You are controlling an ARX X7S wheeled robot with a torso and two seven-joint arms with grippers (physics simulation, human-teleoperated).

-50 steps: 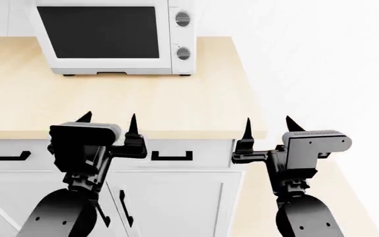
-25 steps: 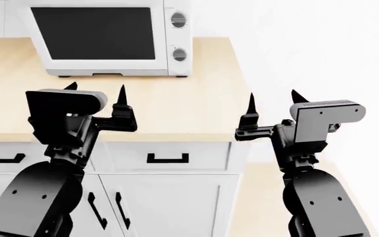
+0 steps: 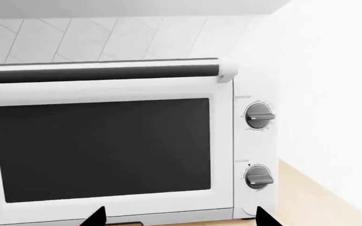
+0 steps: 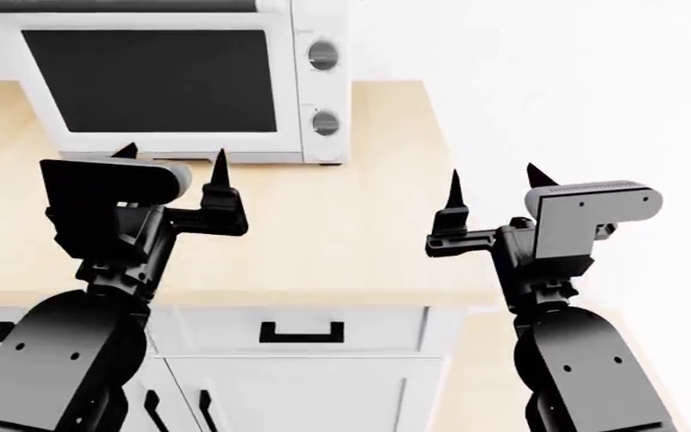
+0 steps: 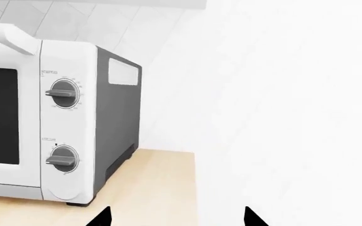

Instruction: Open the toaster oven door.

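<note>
The white toaster oven [image 4: 321, 54] stands at the back of the wooden counter, with two grey knobs [image 4: 323, 56] on its right panel. Its door [image 4: 154, 81] has a dark glass window and is closed; the silver bar handle [image 3: 99, 74] runs along the door's upper edge in the left wrist view. My left gripper [image 4: 172, 159] is open and empty, just in front of the oven's lower edge, apart from it. My right gripper [image 4: 492, 184] is open and empty over the counter to the oven's right. The oven's corner and knobs show in the right wrist view [image 5: 64, 94].
The wooden counter [image 4: 358, 234] ends at the right near a white wall [image 4: 586, 90]. White cabinet drawers with black handles [image 4: 301, 333] lie below the counter's front edge. A tiled wall [image 3: 105, 37] rises behind the oven.
The view has moved closer to the counter, so the oven sits lower and nearer. Both grippers now hang over the counter, the left one close to the oven front.
</note>
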